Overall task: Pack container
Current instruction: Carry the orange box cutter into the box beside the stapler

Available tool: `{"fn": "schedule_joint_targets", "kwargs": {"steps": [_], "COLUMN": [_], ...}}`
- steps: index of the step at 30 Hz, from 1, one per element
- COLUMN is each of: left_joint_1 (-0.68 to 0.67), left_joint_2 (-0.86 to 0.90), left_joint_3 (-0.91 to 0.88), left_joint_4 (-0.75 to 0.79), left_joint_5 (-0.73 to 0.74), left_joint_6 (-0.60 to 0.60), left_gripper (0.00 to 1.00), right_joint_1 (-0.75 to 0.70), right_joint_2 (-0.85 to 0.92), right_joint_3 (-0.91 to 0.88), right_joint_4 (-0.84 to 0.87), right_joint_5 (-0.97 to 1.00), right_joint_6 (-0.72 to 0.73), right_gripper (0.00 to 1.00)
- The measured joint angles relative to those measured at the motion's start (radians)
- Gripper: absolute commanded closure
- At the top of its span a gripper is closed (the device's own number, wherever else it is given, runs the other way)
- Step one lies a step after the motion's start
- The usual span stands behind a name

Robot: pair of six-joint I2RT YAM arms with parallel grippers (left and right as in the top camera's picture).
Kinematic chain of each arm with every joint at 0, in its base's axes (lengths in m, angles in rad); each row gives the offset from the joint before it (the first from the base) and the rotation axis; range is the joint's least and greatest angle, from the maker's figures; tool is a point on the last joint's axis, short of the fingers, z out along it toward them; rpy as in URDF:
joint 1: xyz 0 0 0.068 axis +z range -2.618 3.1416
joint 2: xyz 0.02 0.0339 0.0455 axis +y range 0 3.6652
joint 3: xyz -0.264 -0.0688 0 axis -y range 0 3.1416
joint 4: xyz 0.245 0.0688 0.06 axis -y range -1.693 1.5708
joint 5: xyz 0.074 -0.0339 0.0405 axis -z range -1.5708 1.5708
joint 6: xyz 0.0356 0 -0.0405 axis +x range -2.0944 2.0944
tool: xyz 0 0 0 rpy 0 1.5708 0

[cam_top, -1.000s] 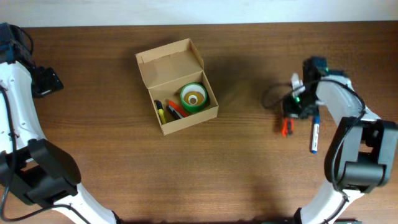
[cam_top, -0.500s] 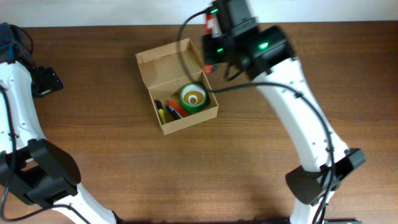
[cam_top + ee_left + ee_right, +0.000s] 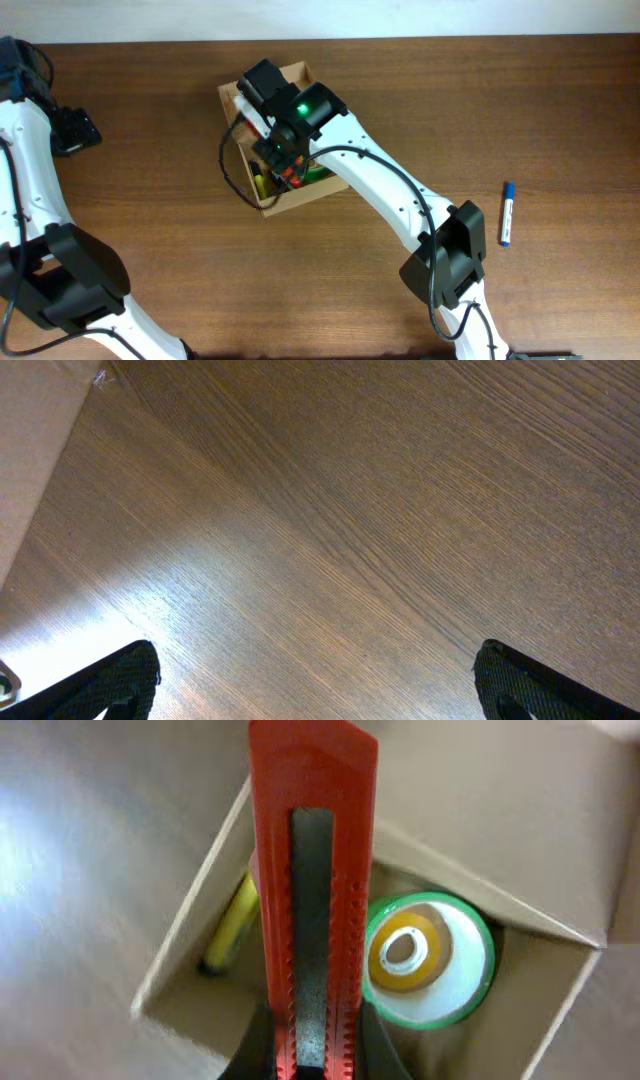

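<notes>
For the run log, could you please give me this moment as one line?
stage: packing | right tool: shut on red cutter, over open container | left tool: open, empty | blue marker: on table

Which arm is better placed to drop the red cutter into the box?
Right. The right gripper clamps the red cutter directly above the open box. The left gripper hangs open over the table at the far left, holding nothing.

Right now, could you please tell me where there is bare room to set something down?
The brown wooden table is bare right of the tan cardboard box, out to the blue marker, and in front of the box. The box is crowded: green tape roll, yellow marker, and the right end effector holding a red utility knife above.
</notes>
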Motion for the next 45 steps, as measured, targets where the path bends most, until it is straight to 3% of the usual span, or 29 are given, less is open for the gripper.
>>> {"fn": "schedule_joint_targets", "kwargs": {"steps": [3,6,12,21,36,41,45], "left_joint_1": [0.0,0.0,0.0,0.0,0.0,0.0,0.0], "left_joint_2": [0.0,0.0,0.0,0.0,0.0,0.0,0.0], "left_joint_3": [0.0,0.0,0.0,0.0,0.0,0.0,0.0], "left_joint_4": [0.0,0.0,0.0,0.0,0.0,0.0,0.0], "left_joint_5": [0.0,0.0,0.0,0.0,0.0,0.0,0.0], "left_joint_6": [0.0,0.0,0.0,0.0,0.0,0.0,0.0], "left_gripper": [0.0,0.0,0.0,0.0,0.0,0.0,0.0], "right_joint_1": [-0.002,-0.008,-0.014,-0.076,-0.079,-0.053,-0.05], "right_joint_2": [0.001,0.001,0.001,0.116,0.161,0.161,0.161], "right_joint_3": [-0.001,-0.001,-0.001,-0.002,-0.028,-0.103,-0.113], "right_joint_4": [-0.091,-0.117,-0.118,-0.077,-0.11,-0.096,-0.07], "right_joint_5": [-0.032,-0.04,-0.043,-0.024,-0.063,-0.074,-0.069], "right_joint_6": [-0.34,-0.575,-0.816,-0.926,-0.925,-0.918,-0.897], "right_gripper": [0.96,0.96,0.97,0.96,0.96,0.84,0.62]}}
